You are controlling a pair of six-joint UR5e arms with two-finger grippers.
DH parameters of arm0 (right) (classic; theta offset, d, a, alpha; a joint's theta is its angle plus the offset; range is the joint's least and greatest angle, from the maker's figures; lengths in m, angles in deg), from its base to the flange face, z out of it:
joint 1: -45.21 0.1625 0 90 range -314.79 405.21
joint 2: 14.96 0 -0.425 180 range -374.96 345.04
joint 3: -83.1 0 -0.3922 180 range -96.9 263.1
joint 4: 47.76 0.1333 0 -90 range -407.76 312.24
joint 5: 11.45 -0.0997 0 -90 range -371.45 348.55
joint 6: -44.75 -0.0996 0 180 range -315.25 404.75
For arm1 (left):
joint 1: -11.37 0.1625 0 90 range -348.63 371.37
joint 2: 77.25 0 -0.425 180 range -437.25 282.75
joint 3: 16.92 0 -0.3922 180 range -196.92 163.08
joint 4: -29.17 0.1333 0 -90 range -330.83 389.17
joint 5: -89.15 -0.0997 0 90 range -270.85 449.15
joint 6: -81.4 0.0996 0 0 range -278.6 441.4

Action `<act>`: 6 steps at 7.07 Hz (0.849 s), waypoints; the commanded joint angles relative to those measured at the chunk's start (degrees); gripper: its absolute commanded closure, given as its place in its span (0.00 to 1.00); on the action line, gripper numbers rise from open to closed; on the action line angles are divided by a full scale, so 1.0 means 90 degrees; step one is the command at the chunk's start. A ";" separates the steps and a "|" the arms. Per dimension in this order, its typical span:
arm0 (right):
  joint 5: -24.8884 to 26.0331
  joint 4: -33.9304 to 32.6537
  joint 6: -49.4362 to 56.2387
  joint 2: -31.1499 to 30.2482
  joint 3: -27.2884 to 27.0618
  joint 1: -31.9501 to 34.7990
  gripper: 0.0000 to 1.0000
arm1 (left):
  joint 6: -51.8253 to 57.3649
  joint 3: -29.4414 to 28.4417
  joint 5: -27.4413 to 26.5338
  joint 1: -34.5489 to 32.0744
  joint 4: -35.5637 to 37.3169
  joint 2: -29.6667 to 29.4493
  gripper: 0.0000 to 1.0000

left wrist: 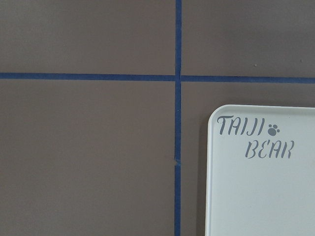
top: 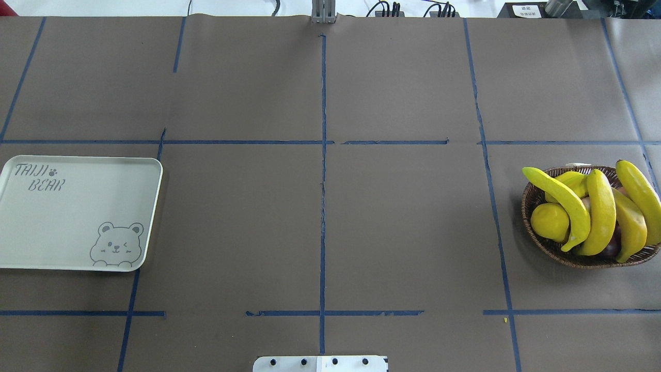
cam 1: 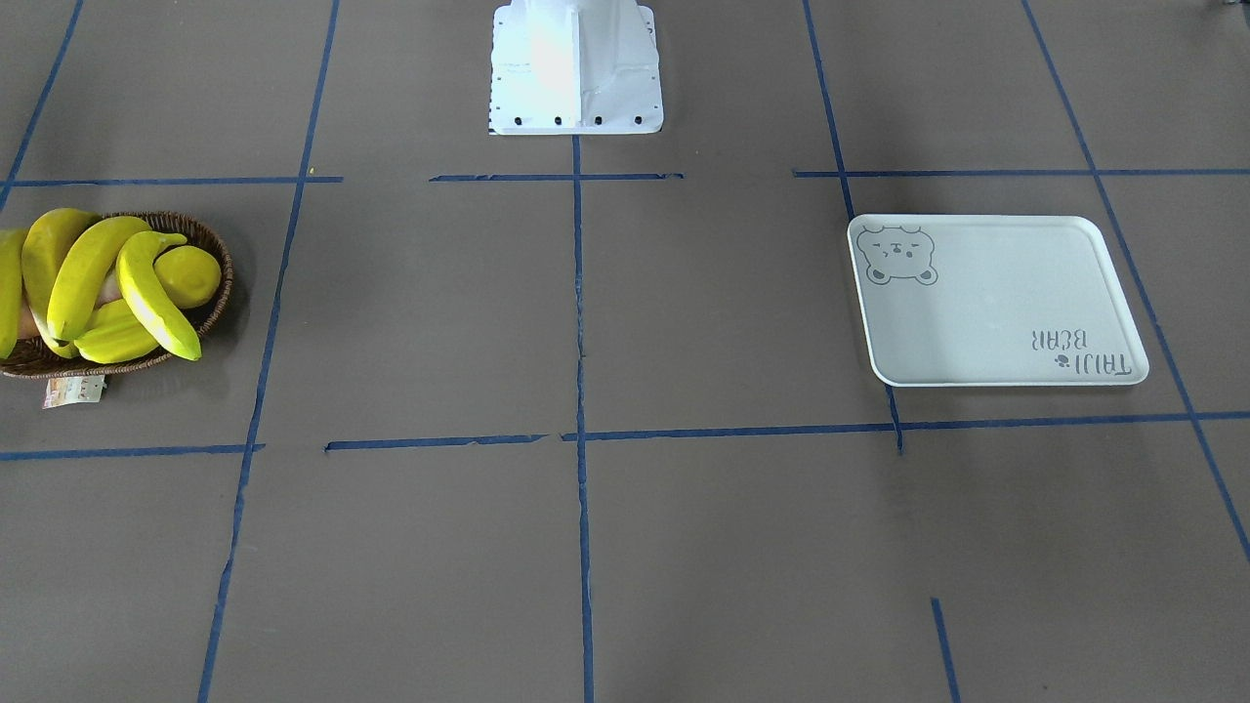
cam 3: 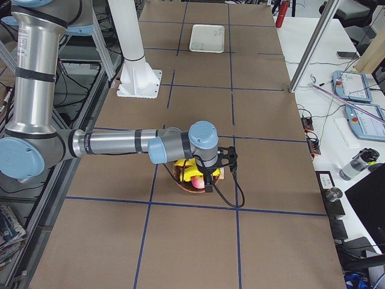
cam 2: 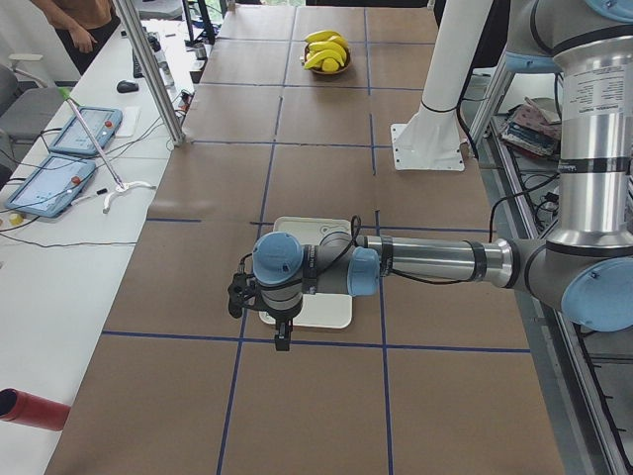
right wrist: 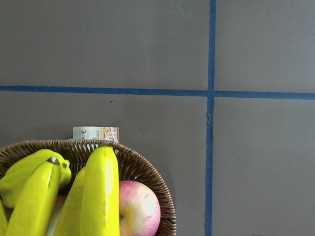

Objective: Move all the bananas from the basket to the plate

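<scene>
Several yellow bananas (top: 601, 212) lie piled in the brown wicker basket (top: 578, 261) at the table's right end, also shown in the front view (cam 1: 88, 273). The pale plate (top: 77, 217) with the bear face lies empty at the left end. My left gripper (cam 2: 282, 336) hangs above the plate's outer end, shown only in the left side view. My right gripper (cam 3: 210, 180) hangs above the basket (cam 3: 189, 188), shown only in the right side view. I cannot tell whether either is open or shut. The right wrist view shows banana ends (right wrist: 101, 196) and the basket rim (right wrist: 147, 172).
A round lemon (top: 550, 221), a ridged starfruit (cam 1: 115, 332) and a pink apple (right wrist: 140, 206) share the basket. A paper tag (right wrist: 96, 133) lies at its rim. The robot's white base (cam 1: 576, 68) stands at the table's middle edge. Blue tape lines cross the brown table.
</scene>
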 commanded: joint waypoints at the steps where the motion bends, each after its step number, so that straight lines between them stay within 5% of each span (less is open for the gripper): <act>1: -0.0031 0.1414 -0.1238 -0.0530 0.0006 -0.0594 0.01 | 0.0018 0.0012 -0.0009 0.0008 0.0000 -0.0019 0.00; 6: -0.0139 0.1417 -0.1249 -0.0521 0.0123 -0.1406 0.01 | -0.0040 -0.0007 -0.0009 0.0008 -0.0126 -0.0029 0.00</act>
